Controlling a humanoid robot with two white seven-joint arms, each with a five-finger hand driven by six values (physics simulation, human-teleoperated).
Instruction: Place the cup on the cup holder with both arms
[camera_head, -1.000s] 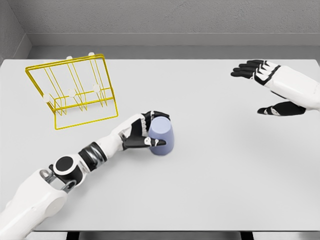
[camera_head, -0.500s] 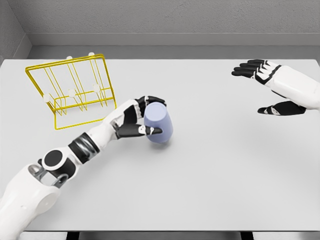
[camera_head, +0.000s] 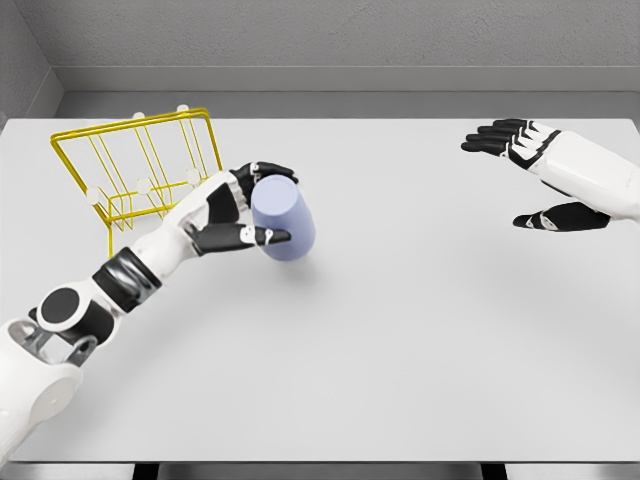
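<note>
a: where's the lavender cup (camera_head: 283, 220)?
b: clamped in the left hand (camera_head: 232, 212), fingers over its top, thumb beneath, long axis tilted.
a: and the yellow wire cup holder (camera_head: 140, 180)?
b: just beyond those knuckles, thin pegs upright. the right hand (camera_head: 540, 175) hangs well apart, fingers spread, holding nothing.

Left arm reaching in from the lower left corner of the tabletop, forearm angled up and right. Left hand (camera_head: 240, 212) curled, dark fingers (camera_head: 272, 170) arched over the top and thumb stretched along the lower side (clamped on what it carries). Right arm entering at the right edge, toward the far right corner. Right hand (camera_head: 535, 175) spread and empty, fingers pointing left, thumb hanging apart below, palm turned inward.
</note>
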